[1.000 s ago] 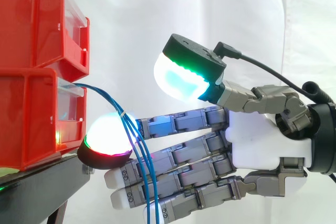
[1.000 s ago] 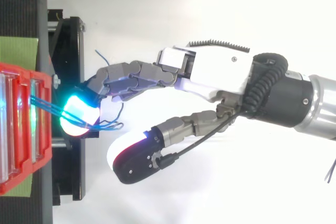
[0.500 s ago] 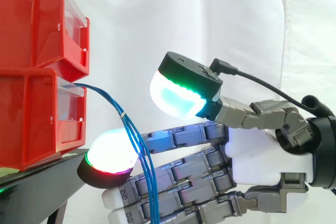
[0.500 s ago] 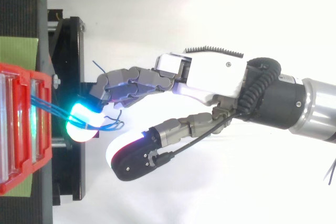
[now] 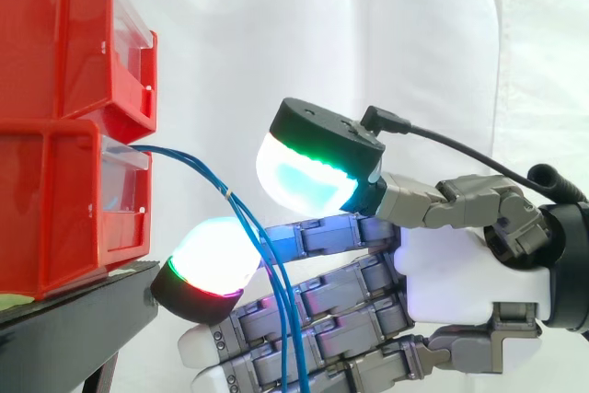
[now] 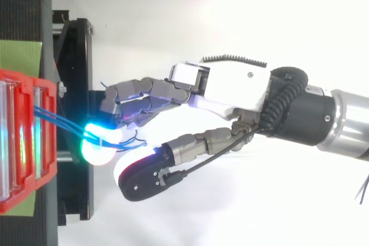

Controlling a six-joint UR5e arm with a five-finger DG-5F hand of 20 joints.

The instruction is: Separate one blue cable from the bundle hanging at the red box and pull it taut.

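2 red bins sit stacked at the left of your side view, the upper red bin (image 5: 64,39) on the lower red bin (image 5: 60,213), both on the black stand (image 5: 74,319) before the white curtain (image 5: 368,25). The blue cables (image 5: 184,159) leave the front of the lower red bin as one bundle, arc out to the right and bend downward at a small pale tie (image 5: 227,193). From there you see them fall in loose strands across the camera side of the fingers and run off the bottom edge.

Your hand (image 5: 451,264) reaches in from the right with its fingers bent toward the thumb side. One fingertip pad (image 5: 210,260), glowing white with a green and magenta rim, sits just right of the stand's edge, right next to the hanging strands. The thumb pad (image 5: 308,172), glowing cyan and white, hovers above the fingers with a clear gap below it, so the hand is released and pinches nothing.

From above, you can follow the cables (image 6: 63,120) running from the lower bin's front to the bright fingertip pad (image 6: 98,145), where their loose ends curl beside it. Below the tie the strands stand apart, and the cables hang slack, not taut.
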